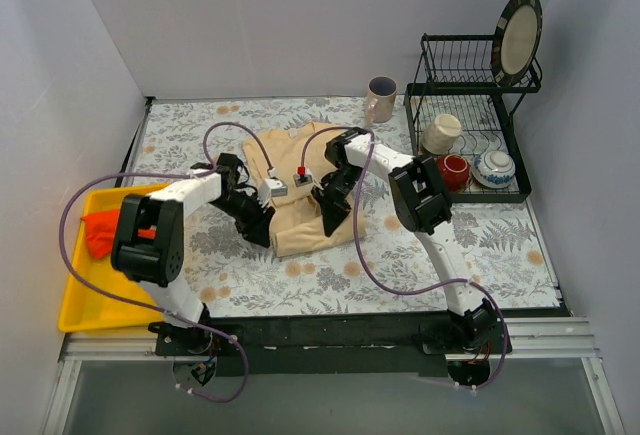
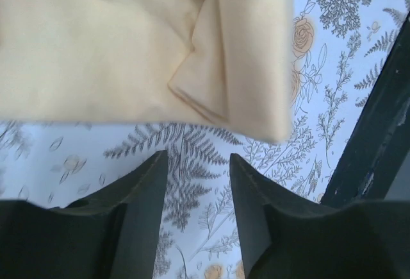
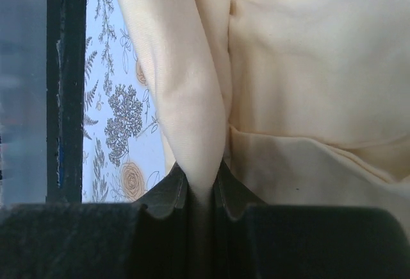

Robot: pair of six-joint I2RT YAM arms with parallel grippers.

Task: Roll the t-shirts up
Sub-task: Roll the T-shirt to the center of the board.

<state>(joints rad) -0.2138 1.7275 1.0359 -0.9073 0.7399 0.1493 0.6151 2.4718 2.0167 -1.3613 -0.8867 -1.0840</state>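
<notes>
Beige cloth fills the middle of the overhead view: the t-shirt (image 1: 300, 190) lies rumpled on the flowered table cover (image 1: 400, 265), between the two arms. The left gripper (image 1: 262, 227) is low at the shirt's left edge and the right gripper (image 1: 330, 217) is on its right part. A yellow tray (image 1: 75, 305) sits well apart on the left and a mug (image 1: 381, 98) stands behind the shirt.

From the left wrist, the left gripper (image 2: 195, 160) is spread wide with only table cover between its jaws. The t-shirt (image 2: 115, 42) lies just ahead, its corner folded in layers but untouched.

From the right wrist, the right gripper (image 3: 200, 183) is pressed together on a raised ridge of the t-shirt (image 3: 307, 67).

I judge the job early: the shirt looks folded over in places, and a roll has been started at its front edge, so the rest of the rolling is left.
</notes>
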